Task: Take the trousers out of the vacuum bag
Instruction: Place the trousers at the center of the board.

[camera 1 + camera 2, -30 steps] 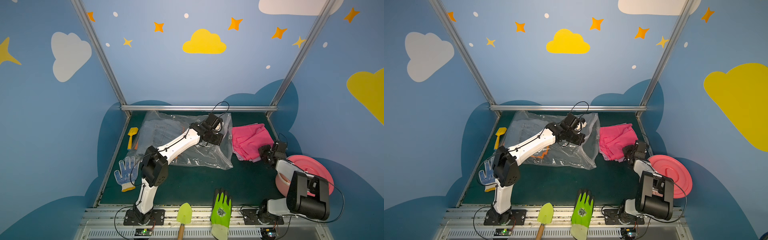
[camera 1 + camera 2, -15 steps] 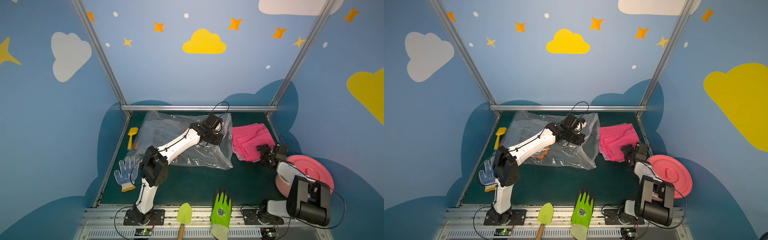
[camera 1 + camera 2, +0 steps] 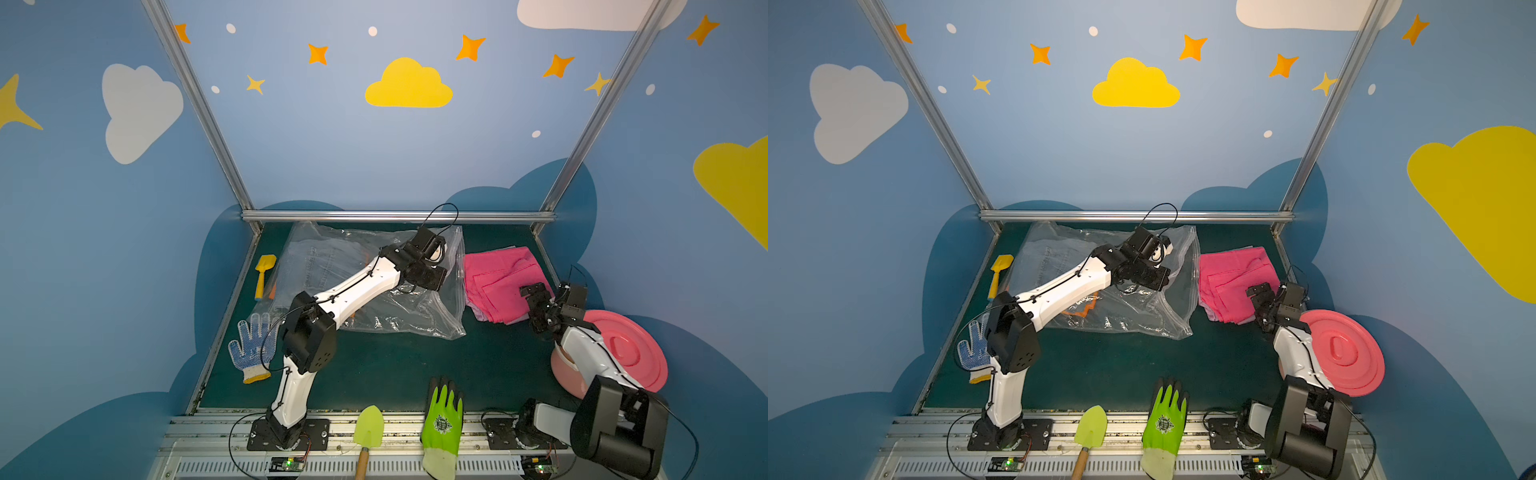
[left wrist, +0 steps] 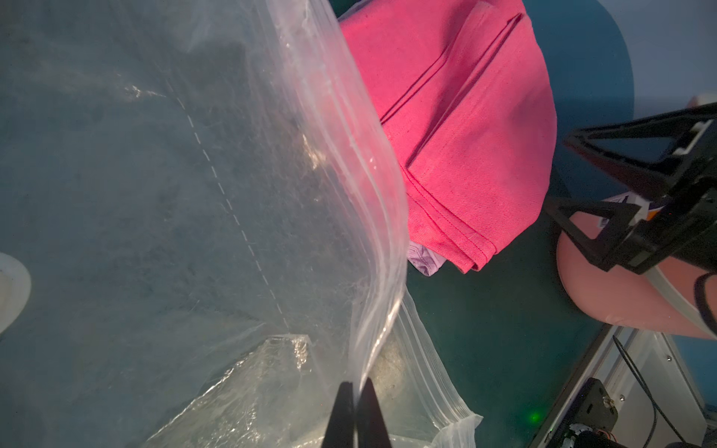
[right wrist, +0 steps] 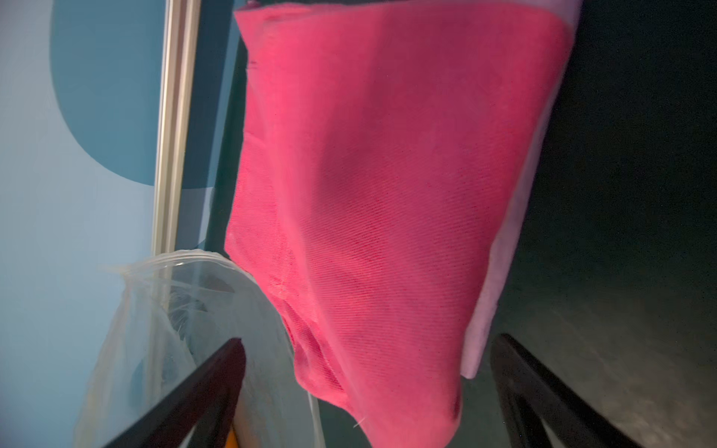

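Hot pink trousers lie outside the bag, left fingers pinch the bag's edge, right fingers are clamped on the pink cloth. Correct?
No: the right fingers stand wide open, gripping nothing, as the right wrist view shows. The hot pink trousers do lie outside the vacuum bag, and the left fingers pinch its edge.

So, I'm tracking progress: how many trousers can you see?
2: hot pink trousers beside the vacuum bag, lilac trousers under them. More could be hidden.

Robot test booth — blue walls (image 3: pixel 332 158) with painted clouds (image 3: pixel 408 85) and stars (image 3: pixel 318 54), aluminium frame (image 3: pixel 395 216), two arms (image 3: pixel 353 291) bolted to a rail (image 3: pixel 395 428).
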